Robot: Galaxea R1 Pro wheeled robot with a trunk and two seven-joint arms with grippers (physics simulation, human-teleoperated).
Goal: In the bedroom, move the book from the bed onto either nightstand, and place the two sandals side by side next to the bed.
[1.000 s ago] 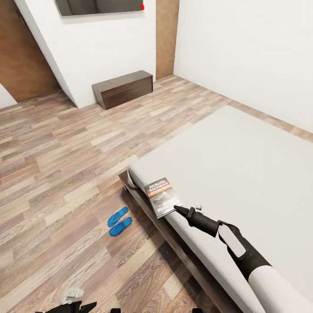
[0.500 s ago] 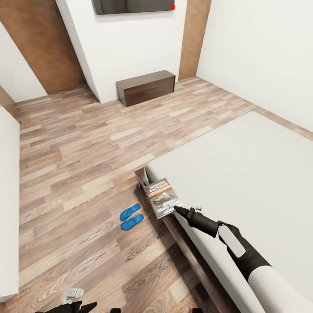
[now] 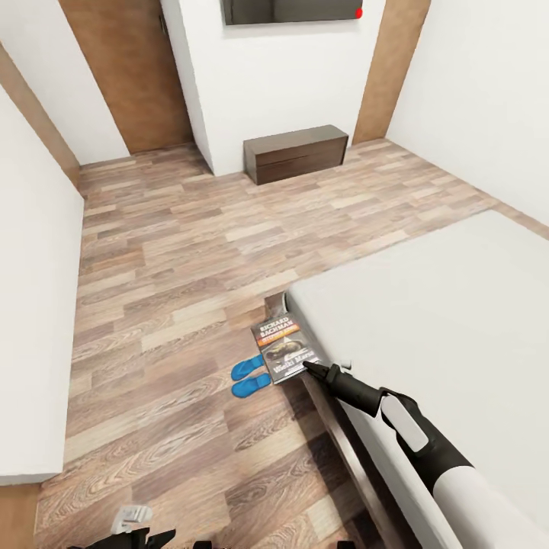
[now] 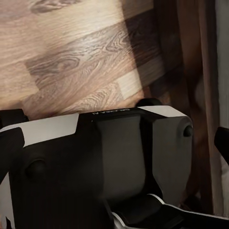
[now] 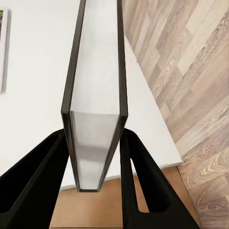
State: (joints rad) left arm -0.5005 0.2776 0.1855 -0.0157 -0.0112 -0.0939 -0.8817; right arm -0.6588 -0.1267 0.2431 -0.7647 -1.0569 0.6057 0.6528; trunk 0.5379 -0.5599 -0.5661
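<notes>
My right gripper point(image 3: 311, 367) is shut on the near edge of the book point(image 3: 286, 349), a dark paperback with white lettering and an orange strip. The book hangs level just past the corner of the bed point(image 3: 442, 320), partly over the floor. In the right wrist view the book point(image 5: 95, 95) appears edge-on, clamped between the two black fingers point(image 5: 33, 181) of the right gripper point(image 5: 93, 134). The two blue sandals point(image 3: 248, 369) point(image 3: 251, 386) lie side by side on the floor beside the bed's corner. The nightstand is out of view. Part of my left gripper point(image 3: 130, 520) shows low down.
A low dark brown cabinet point(image 3: 296, 153) stands against the far wall under a wall screen point(image 3: 290, 9). A brown door point(image 3: 130, 76) is at the back left. A white wall point(image 3: 30, 305) borders the wood floor point(image 3: 175, 252) on the left.
The view has swung to the left, bringing the door and the white wall on the left into sight. The held book has left the mattress corner and now hangs beyond it, closer to the sandals.
</notes>
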